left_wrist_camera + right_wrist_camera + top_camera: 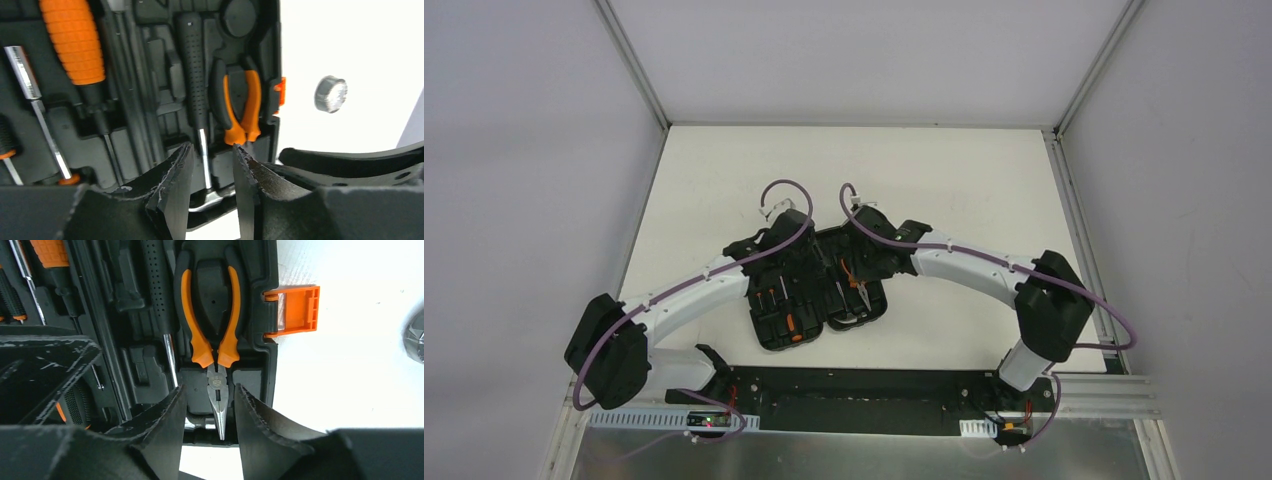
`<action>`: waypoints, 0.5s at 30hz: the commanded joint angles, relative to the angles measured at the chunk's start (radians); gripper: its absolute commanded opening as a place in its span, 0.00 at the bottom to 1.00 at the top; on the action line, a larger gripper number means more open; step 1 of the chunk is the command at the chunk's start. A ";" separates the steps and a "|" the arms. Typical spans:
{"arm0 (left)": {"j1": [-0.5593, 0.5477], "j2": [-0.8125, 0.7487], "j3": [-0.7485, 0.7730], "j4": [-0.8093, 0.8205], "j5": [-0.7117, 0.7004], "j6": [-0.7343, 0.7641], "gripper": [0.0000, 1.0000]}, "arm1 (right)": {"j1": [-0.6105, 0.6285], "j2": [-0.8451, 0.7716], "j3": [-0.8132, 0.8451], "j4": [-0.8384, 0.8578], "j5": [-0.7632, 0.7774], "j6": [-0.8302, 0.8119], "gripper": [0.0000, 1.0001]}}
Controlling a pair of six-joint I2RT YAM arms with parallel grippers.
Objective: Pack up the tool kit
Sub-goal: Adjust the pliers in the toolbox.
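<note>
Black tool kit case (769, 330) lies open on the table (964, 200), with pliers (216, 375) and hammer (192, 65) seated in its slots. Left gripper (210, 150) and right gripper (207, 390) hover above, jaws parted, gripping nothing. The stamp at the pliers' pivot is unreadable.

The tool kit case (819, 310) lies opened flat on the worktop (724, 170), in front of the arm bases, its two halves side by side. The screwdrivers (771, 297) sit in the left half; in the right half the pliers (212, 335) lie next to the latch (295, 310) edge, with the hammer (159, 295) just on their hinge side. The left end effector (212, 150) and right end effector (208, 390) both hang at the case's far end, the left one's fingers flanking the hammer's shaft and the right one's the pliers' nose, while a small round object (331, 93) lies on the worktop off the latch side, apart from the case.
</note>
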 commanded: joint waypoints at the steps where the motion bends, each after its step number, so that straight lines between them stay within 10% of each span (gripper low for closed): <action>1: 0.015 -0.035 0.014 -0.131 -0.044 0.131 0.38 | 0.010 0.033 0.044 -0.048 0.003 -0.028 0.46; 15: 0.039 0.053 -0.022 -0.184 0.029 0.226 0.44 | 0.047 0.145 0.009 0.058 0.147 -0.074 0.24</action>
